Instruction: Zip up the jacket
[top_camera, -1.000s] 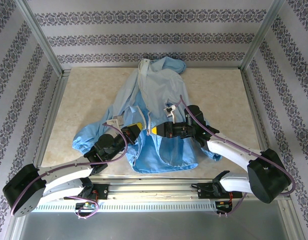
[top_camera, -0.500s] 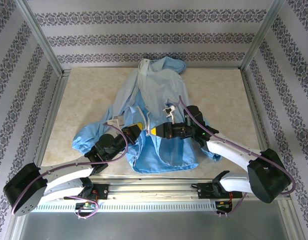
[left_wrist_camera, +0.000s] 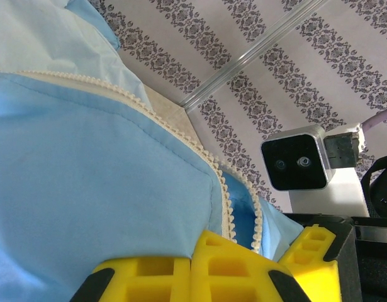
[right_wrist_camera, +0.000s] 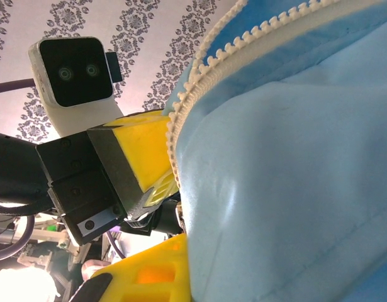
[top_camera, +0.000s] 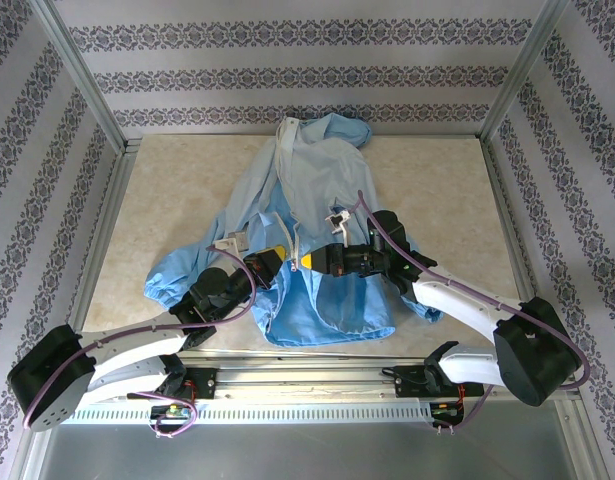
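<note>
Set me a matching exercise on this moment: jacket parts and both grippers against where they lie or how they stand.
Things:
1. hood of the light-blue crinkly fabric jacket
2. yellow-tipped left gripper
3. yellow-tipped right gripper
4. pale toothed zipper strip

Places or states:
a. shut on the jacket, right of the zipper line
b. lies by the far edge of the beige table
c. two toothed rows apart, unjoined
d. shut on the jacket, left of the zipper line

Pairs: 1-b, 2-d, 3-a, 4-c
</note>
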Controlling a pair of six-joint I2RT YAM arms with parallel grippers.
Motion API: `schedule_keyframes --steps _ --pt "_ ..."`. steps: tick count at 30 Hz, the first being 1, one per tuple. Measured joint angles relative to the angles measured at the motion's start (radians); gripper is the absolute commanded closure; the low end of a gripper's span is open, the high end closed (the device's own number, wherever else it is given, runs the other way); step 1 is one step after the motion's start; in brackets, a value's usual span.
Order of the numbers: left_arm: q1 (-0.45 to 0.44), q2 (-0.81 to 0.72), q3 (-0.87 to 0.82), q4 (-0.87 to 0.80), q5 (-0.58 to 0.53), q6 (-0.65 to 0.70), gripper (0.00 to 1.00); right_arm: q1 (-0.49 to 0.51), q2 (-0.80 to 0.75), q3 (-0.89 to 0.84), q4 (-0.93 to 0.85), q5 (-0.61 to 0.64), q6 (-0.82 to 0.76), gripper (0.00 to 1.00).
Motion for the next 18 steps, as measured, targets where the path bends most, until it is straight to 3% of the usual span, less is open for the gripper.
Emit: schedule_keyframes --steps 18 --pt "0.000 0.006 -0.018 0.040 0.015 -0.011 1.00 0.000 0.000 0.000 0.000 0.007 0.004 1.00"
